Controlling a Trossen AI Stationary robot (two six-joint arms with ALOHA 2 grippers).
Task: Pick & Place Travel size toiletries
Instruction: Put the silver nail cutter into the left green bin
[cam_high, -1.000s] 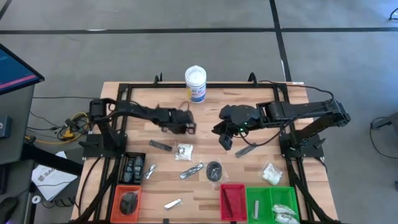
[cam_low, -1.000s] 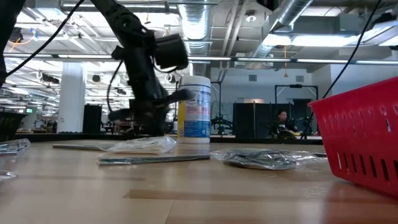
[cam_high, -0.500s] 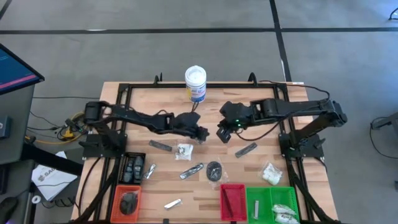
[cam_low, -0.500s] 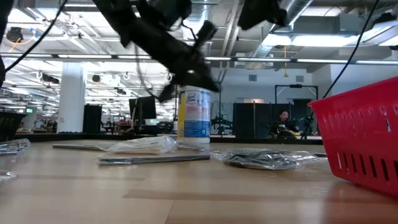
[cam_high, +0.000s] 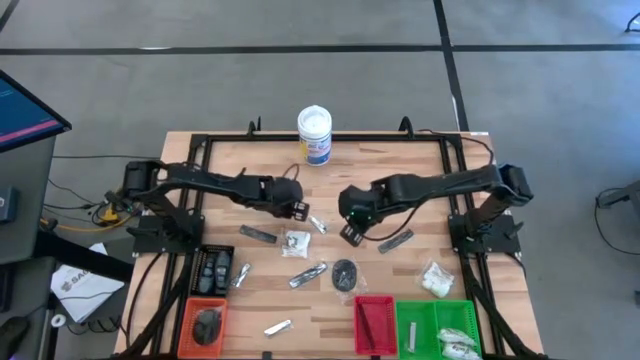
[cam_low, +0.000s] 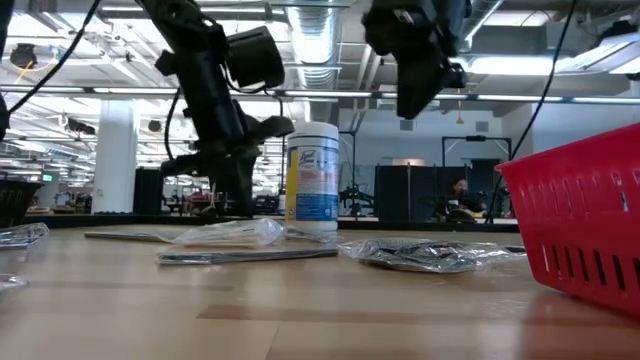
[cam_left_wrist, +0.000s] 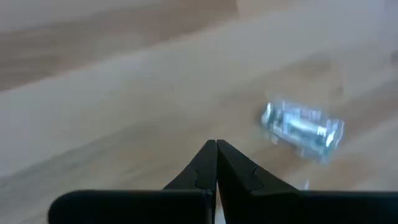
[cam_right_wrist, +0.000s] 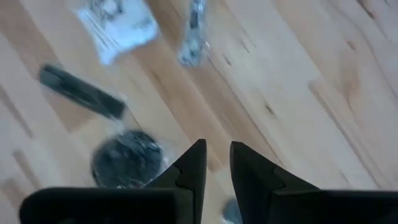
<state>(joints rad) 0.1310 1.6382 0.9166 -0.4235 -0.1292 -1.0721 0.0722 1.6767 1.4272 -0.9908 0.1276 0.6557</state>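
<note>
Left gripper (cam_high: 297, 209), jaws pressed together and empty, hangs over the wooden desk (cam_high: 230, 165) just beside a small silvery sachet (cam_high: 317, 223), below the white tub with blue label (cam_high: 314, 134). Right gripper (cam_high: 349, 233), jaws slightly spread and empty, hovers above the dark round disc (cam_high: 344, 273).

Grey carpet floor (cam_high: 560, 90) all round, dark seam lines (cam_high: 447, 50) crossing upper part of high view. Pale wood-plank desk (cam_high: 230, 165) at centre, black frame rails (cam_high: 330, 137) along edges. Monitor (cam_high: 25, 110) at left edge, tangled cables (cam_high: 110, 205) beside it. Low view: open hall, white pillar (cam_low: 115, 150) at left, silver ceiling ducts (cam_low: 320, 40) overhead, strip lights (cam_low: 530, 65) at upper right, seated person (cam_low: 458, 200) far back.
</note>
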